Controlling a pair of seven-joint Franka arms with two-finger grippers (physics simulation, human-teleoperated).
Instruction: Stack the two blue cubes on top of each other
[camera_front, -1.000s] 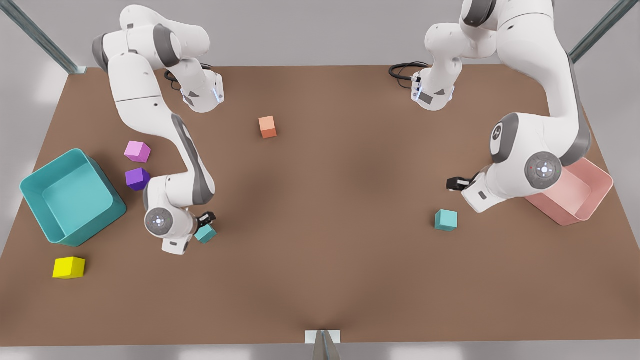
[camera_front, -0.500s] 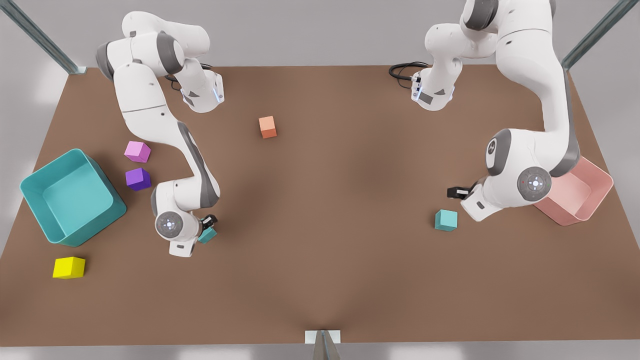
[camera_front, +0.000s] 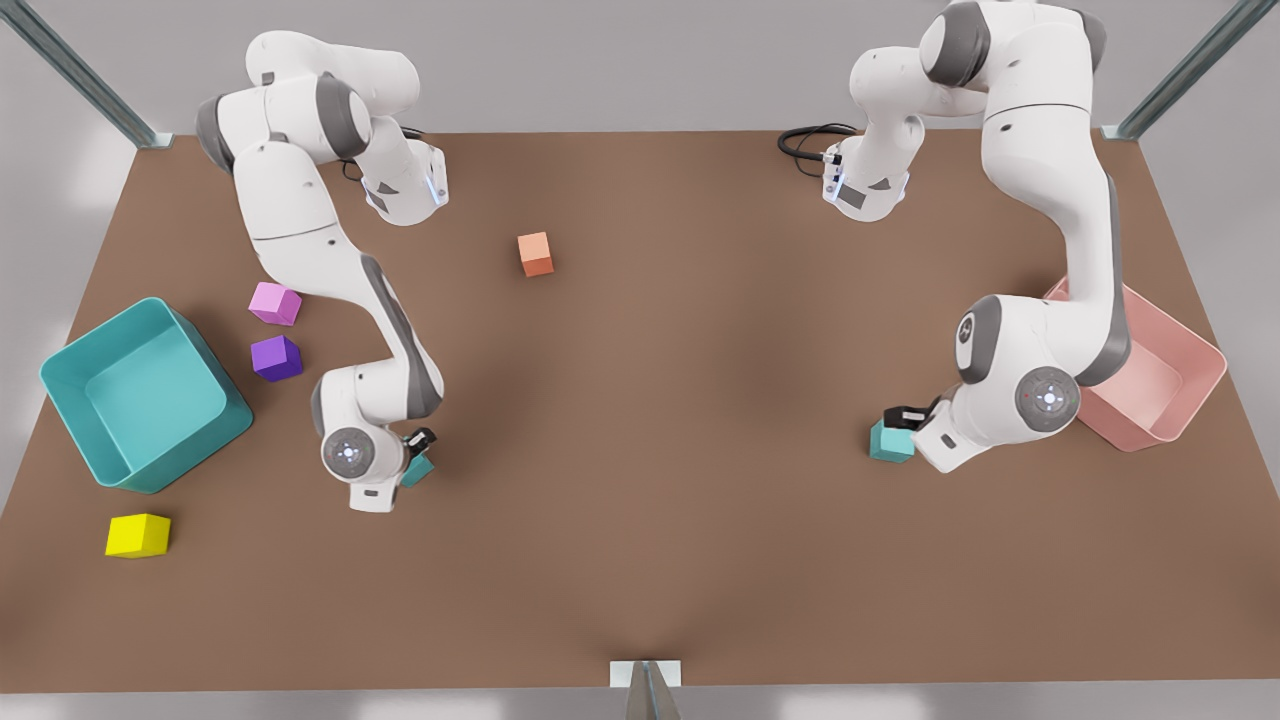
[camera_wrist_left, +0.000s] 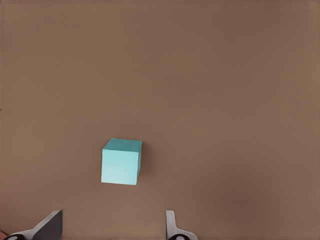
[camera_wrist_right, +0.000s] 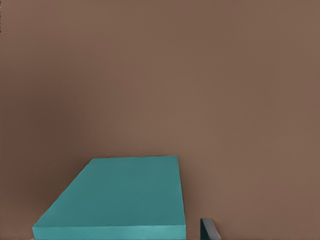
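Observation:
Two blue cubes lie on the brown table. One blue cube (camera_front: 889, 443) (camera_wrist_left: 121, 161) is at the front view's right. My left gripper (camera_front: 902, 420) (camera_wrist_left: 111, 230) hovers just over it, open, with the cube ahead of its fingertips (camera_wrist_left: 50, 225) and not between them. The other blue cube (camera_front: 419, 469) (camera_wrist_right: 120, 197) is at the front view's left, half hidden under my right gripper (camera_front: 418, 447). That gripper is low over it. In the right wrist view one finger (camera_wrist_right: 209, 229) stands beside the cube with a small gap, so the gripper is open.
A teal bin (camera_front: 60, 372) stands at the front view's left and a pink bin (camera_front: 1208, 366) at its right, behind the left arm. Loose cubes: yellow (camera_front: 138, 535), purple (camera_front: 275, 357), pink (camera_front: 274, 302), orange (camera_front: 536, 253).
My left arm swung forward and down, bringing its gripper from well behind the cube to right over it. My right arm shifted slightly and sank further over its cube.

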